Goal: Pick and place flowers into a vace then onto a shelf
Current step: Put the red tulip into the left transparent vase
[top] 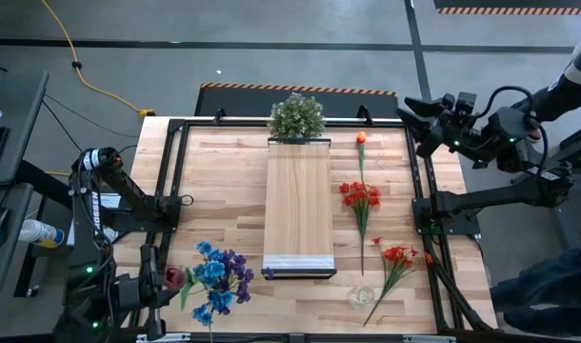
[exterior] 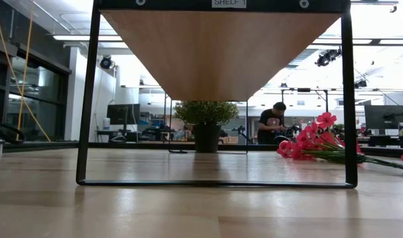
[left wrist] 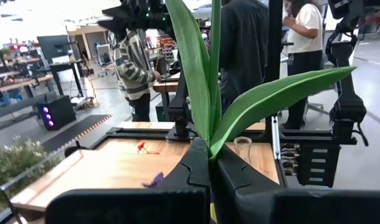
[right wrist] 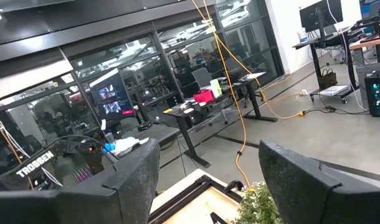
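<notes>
Holding a flower by its green stem, the left gripper [left wrist: 210, 177] sits near the front left corner of the table [top: 224, 171], far to the left of the shelf [top: 298, 205]. Its jaws are squeezed tight on the stem, and long green leaves stick up from them. I think the thin stem could slip or bend on the way to the vase, because the grip is low and the flower is tall. The small clear vase [top: 361, 296] stands just past the shelf's front right corner, and it looks light, so a bump from the stem might tip it over. More flowers [top: 217, 278], blue and purple, lie left of the shelf's front end. Red flowers [top: 361, 195] lie to the right of the shelf. The right gripper [right wrist: 209, 180] waits high past the shelf's far right side, with its jaws spread wide and nothing in them.
</notes>
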